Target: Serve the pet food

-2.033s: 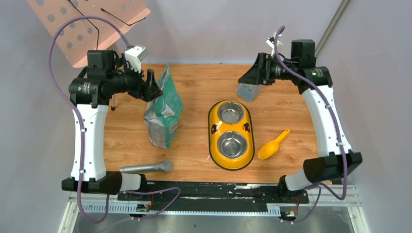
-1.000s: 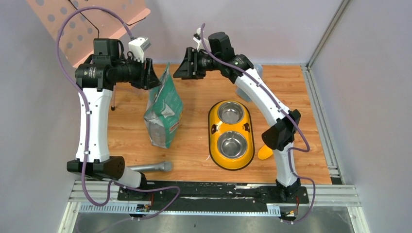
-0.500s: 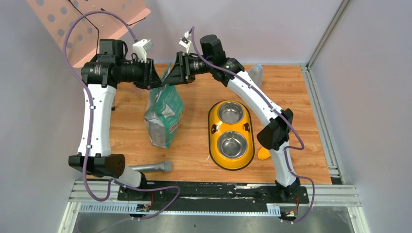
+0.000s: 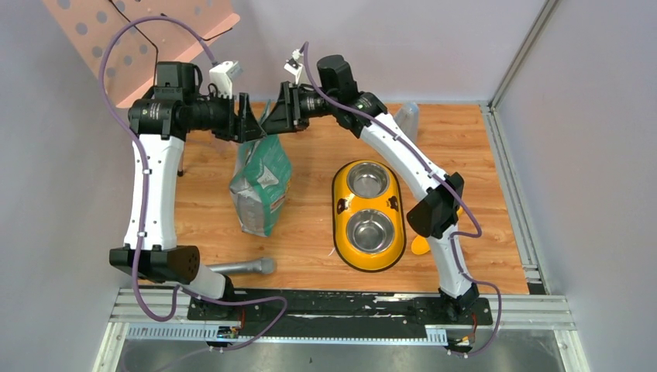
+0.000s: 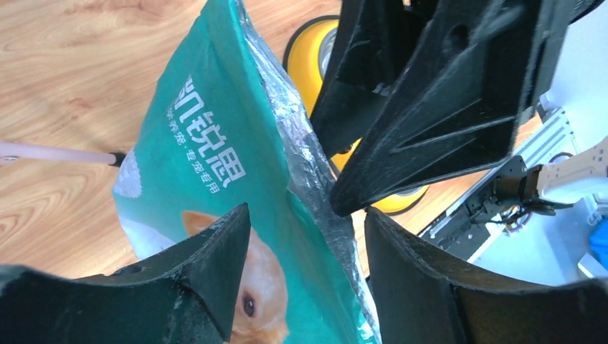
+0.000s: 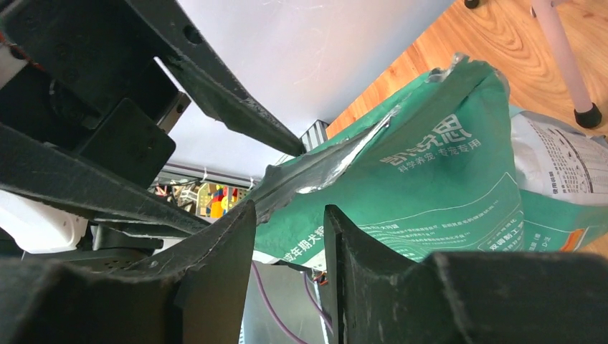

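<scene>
The pet food is out of sight. Only the green bag [image 4: 261, 182] shows, upright left of the yellow feeder [image 4: 338, 225]. The left gripper [image 5: 307, 215] gapes wide astride the bag's crinkled silver top edge. The right gripper [image 6: 290, 208], half open, has its tips at that edge and clamps nothing.

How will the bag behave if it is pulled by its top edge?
The bag is probably floppy: its foil top edge is crumpled. It stands tall, so a sideways pull may tip it. Its bulging lower part suggests some weight.
</scene>
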You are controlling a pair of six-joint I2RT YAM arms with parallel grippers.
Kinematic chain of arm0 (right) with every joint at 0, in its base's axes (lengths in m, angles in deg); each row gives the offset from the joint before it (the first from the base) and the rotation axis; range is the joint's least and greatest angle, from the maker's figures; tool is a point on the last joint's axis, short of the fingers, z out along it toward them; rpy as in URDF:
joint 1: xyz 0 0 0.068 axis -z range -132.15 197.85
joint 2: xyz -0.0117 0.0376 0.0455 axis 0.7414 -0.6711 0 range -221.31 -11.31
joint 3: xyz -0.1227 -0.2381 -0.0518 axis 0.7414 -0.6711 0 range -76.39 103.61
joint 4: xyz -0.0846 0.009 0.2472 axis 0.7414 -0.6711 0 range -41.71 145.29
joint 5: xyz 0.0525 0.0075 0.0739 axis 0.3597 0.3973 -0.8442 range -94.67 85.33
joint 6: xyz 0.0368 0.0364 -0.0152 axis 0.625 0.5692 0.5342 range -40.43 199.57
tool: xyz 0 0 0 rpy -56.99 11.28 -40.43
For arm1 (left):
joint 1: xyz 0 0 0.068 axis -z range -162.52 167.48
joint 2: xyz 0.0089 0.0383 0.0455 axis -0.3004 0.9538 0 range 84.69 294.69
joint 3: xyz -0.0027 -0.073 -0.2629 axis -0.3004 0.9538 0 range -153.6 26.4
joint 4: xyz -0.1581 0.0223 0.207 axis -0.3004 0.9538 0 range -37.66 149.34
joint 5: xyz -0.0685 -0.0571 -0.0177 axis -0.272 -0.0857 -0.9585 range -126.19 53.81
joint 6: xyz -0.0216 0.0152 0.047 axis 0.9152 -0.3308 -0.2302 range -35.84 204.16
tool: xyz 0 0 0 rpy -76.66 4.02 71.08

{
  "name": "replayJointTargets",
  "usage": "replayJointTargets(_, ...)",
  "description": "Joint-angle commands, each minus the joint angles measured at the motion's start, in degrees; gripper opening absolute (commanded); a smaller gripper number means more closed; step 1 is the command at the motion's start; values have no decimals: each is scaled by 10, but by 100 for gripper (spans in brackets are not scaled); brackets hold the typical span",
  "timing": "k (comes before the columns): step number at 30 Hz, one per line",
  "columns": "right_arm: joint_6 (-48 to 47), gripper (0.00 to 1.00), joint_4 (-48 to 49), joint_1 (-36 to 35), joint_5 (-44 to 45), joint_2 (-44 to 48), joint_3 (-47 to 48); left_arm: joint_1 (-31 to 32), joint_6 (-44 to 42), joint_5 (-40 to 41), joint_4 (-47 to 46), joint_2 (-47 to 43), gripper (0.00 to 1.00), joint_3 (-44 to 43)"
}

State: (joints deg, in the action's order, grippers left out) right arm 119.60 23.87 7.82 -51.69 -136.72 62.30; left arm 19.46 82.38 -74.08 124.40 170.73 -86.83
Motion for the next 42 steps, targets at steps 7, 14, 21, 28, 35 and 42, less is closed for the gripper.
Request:
replayJointTargets(7,26,39,48,-4,22,-23,40,3,15,-46,-19,11,45,-20)
replayJointTargets(14,25,31,50,-6,33,-16,34,4,25,-30,-36,5,24,-8)
replayJointTargets(21,16,25,49,-7,42,-13,19,4,-4,-1,-31,-14,35,-11)
replayJointTargets(28,15,32,48,-13,55,-16,24,4,-4,-31,-22,-27,32,-14)
replayJointTargets(35,2,38,42,-14,63,-12,22,4,-23,31,-7,-18,26,-24)
replayJointTargets(42,6,24,31,-15,79,-12,21,4,-22,23,-7,-16,17,13)
